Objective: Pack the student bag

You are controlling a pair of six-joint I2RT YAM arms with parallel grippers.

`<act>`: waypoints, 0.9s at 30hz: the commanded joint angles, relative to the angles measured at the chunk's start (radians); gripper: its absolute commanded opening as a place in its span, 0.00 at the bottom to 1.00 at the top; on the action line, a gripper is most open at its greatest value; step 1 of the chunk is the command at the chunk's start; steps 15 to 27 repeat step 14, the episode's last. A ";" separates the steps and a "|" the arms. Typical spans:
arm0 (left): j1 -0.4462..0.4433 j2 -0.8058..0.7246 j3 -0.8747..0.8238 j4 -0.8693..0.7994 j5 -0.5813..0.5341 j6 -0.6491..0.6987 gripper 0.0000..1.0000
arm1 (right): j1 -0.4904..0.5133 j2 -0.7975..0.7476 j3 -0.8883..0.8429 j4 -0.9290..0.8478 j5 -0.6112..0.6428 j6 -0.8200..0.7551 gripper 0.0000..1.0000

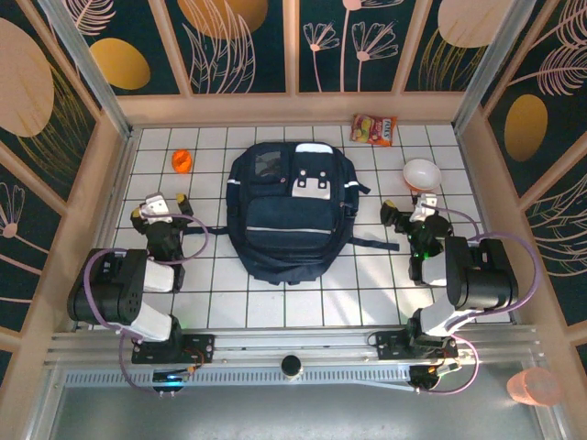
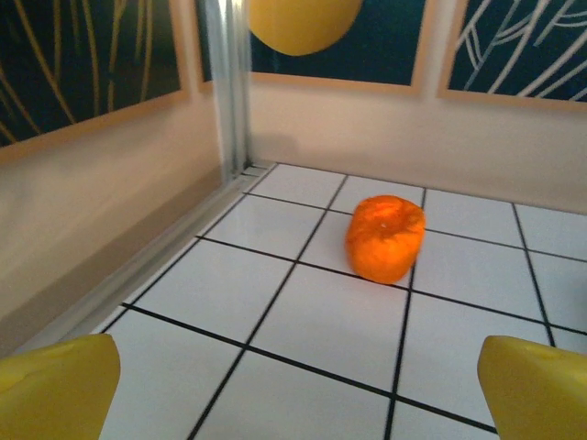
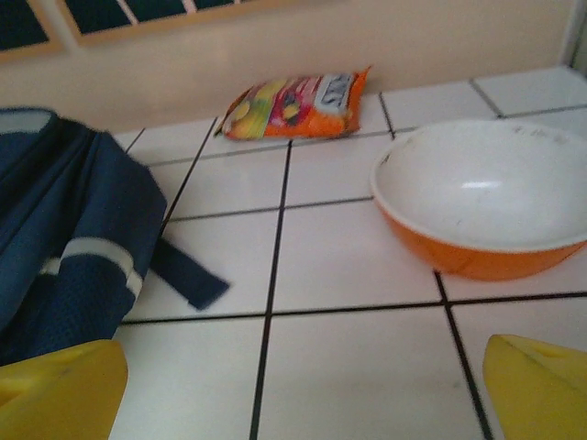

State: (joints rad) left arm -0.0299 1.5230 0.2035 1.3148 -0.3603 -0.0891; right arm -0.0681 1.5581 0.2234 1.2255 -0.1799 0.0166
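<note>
The navy student bag (image 1: 289, 215) lies flat in the middle of the tiled surface (image 1: 275, 307), between the two arms. The left pincer (image 1: 159, 203) gapes wide and empty, facing a lumpy orange object (image 2: 385, 238). The right pincer (image 1: 410, 211) is likewise spread wide and holds nothing, near an orange-and-white bowl (image 3: 486, 211) and a snack packet (image 3: 293, 107).

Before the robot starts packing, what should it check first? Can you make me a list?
1. Open, empty left claw: ok.
2. Open, empty right claw: ok.
3. The orange thing lies free on the tiles ahead of the left claw: ok.
4. The bowl stands upright with nothing in it: ok.
5. The snack packet lies apart from the other things, by the back wall: ok.
6. The student bag is unzipped for packing: cannot tell.
</note>
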 commanded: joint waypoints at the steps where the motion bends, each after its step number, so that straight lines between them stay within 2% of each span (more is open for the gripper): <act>1: 0.005 -0.006 0.013 -0.008 0.062 -0.027 0.99 | 0.007 0.008 -0.003 0.101 0.055 -0.004 0.99; 27: 0.005 -0.005 0.016 -0.012 0.080 -0.020 0.99 | 0.006 0.009 -0.004 0.106 0.054 -0.002 0.99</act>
